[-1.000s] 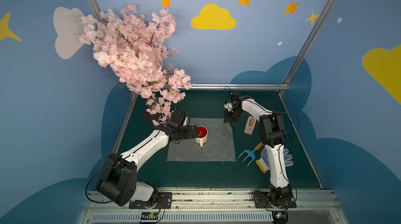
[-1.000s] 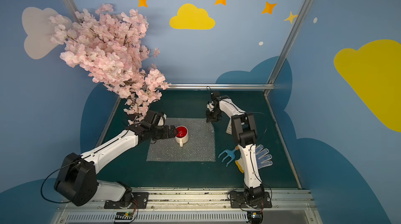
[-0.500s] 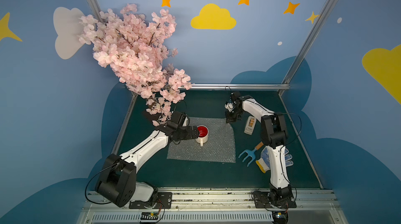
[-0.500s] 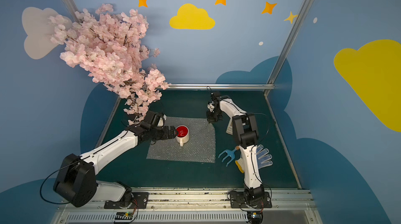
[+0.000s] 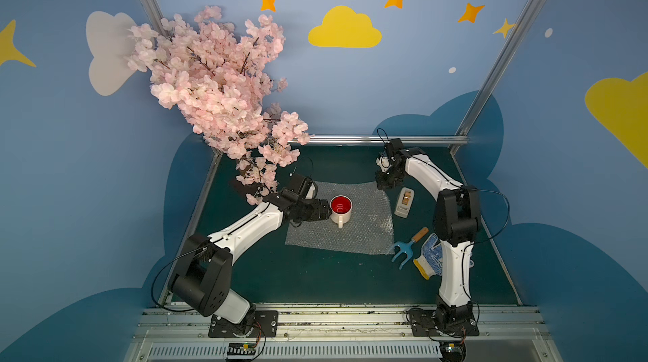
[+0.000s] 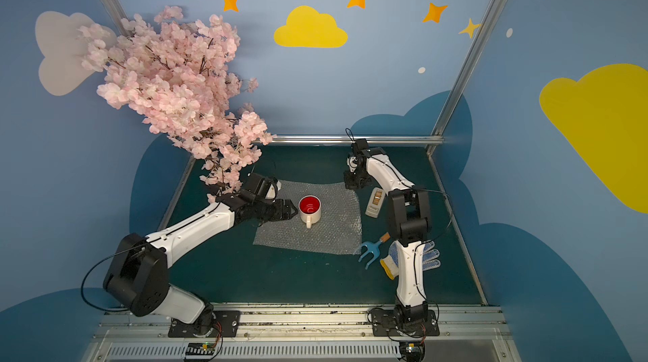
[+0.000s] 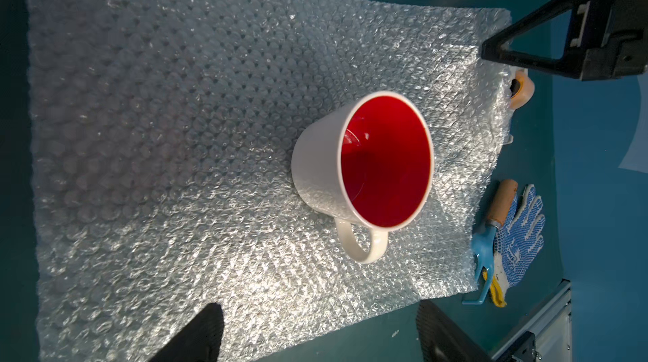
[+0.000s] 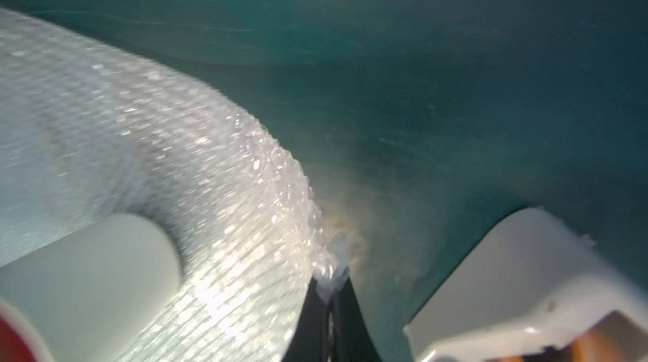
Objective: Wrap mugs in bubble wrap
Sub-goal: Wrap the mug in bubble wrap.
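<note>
The white mug [image 5: 341, 207] [image 6: 309, 207] with a red inside stands upright on the bubble wrap [image 5: 364, 234] [image 6: 336, 234], its handle toward the front. My left gripper [image 5: 327, 211] [image 6: 294, 210] is open just left of the mug. In the left wrist view the mug [image 7: 368, 160] stands ahead of the left gripper [image 7: 317, 311], with only the bubble wrap [image 7: 157, 115] between its fingers. My right gripper [image 5: 384, 185] [image 6: 352, 185] [image 8: 329, 288] is shut on the sheet's far right corner [image 8: 331, 267]. The right wrist view also shows the bubble wrap [image 8: 175, 139] and the mug [image 8: 87, 272].
A white tape dispenser [image 5: 404, 202] [image 6: 374, 201] [image 8: 526, 290] lies just right of the sheet. A blue hand fork [image 5: 406, 250] [image 7: 485, 237] and a dotted glove [image 5: 429, 258] [image 7: 519, 237] lie at the front right. A pink blossom branch [image 5: 217, 87] overhangs the back left corner.
The right gripper has closed on the sheet's far right corner, and its wrist view is now blurred. The left gripper's jaws have narrowed slightly. The mug has shifted slightly right and back with the sheet.
</note>
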Tool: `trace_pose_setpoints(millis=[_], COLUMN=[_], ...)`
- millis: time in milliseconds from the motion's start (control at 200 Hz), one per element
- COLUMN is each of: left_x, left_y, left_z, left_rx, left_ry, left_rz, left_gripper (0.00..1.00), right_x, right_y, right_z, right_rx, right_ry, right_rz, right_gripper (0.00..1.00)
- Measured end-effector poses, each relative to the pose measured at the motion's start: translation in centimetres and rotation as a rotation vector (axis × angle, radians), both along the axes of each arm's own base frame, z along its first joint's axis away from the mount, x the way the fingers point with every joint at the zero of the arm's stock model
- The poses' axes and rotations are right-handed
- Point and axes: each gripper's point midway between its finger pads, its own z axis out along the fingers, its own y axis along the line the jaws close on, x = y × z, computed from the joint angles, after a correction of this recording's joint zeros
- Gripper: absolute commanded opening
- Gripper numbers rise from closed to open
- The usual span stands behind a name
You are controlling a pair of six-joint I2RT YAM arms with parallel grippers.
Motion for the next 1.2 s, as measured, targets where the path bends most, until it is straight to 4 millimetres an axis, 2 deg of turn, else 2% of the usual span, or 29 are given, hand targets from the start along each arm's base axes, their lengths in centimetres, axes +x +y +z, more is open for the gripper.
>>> trace_pose_setpoints(millis=[230, 310, 396, 591, 806, 986, 1202], left_x=[1.6, 2.1, 2.7, 3.8, 4.9, 5.1, 5.1], left_y=[-0.9, -1.0, -1.0, -0.7, -0.6, -0.6, -1.0], left_z=[0.0, 0.0, 0.2, 0.8, 1.4, 1.2, -0.4], left_rx=[-0.018, -0.02, -0.018, -0.024, -0.036, -0.038, -0.037], left_ry=[0.015, 0.017, 0.013, 0.007, 0.001, 0.007, 0.05], left_rz=[0.03, 0.045, 0.07, 0.129, 0.169, 0.174, 0.174], left_gripper=[0.85, 0.85, 0.85, 0.85, 0.85, 0.84, 0.84], right_x=[-2.7, -3.6, -4.5, -6.9, -8.6, -9.3, -9.3], right_y=[5.3, 6.9, 8.6, 11.3, 13.5, 14.6, 14.8], right_z=[5.6, 6.8, 7.2, 6.2, 5.4, 3.5, 0.6], right_rx=[0.206, 0.259, 0.302, 0.348, 0.37, 0.371, 0.358], right_ry=[-0.03, -0.028, -0.012, 0.053, 0.083, 0.116, 0.159], right_rz=[0.076, 0.104, 0.13, 0.172, 0.211, 0.217, 0.195], right_gripper=[0.0, 0.0, 0.0, 0.0, 0.0, 0.01, 0.06])
